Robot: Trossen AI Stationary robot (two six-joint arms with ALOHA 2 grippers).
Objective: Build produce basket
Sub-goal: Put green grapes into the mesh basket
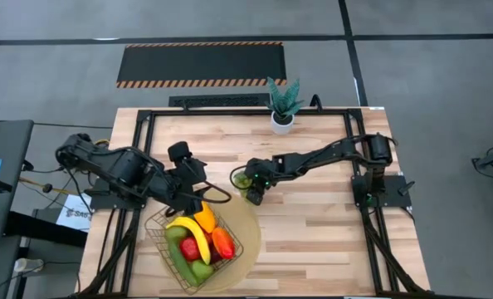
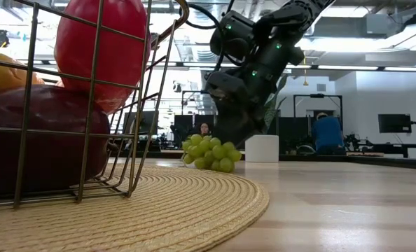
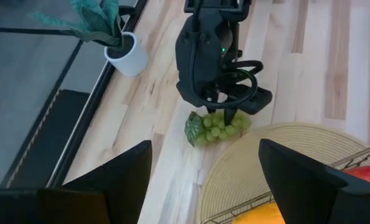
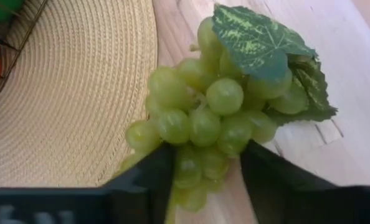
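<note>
Bunch of green grapes with leaf (image 4: 216,118) on wooden table, at edge of round tan woven mat (image 4: 66,93). Right gripper (image 4: 203,168) closing on it. Left gripper (image 3: 203,180) spread apart above golden wire-mesh basket (image 1: 168,245).

1. Even, bright overhead light is falling across the wooden table (image 1: 313,224) in the high view, casting only soft, short shadows under both arms.
2. In the low view, ceiling fixtures are glowing at about one o'clock, leaving the right arm dark against the room.
3. The basket (image 2: 89,105) at nine o'clock is showing soft, out of focus.
4. In the right wrist view the grapes (image 4: 216,118) are showing sharp, while the dark fingers (image 4: 141,186) at six o'clock are blurring.
</note>
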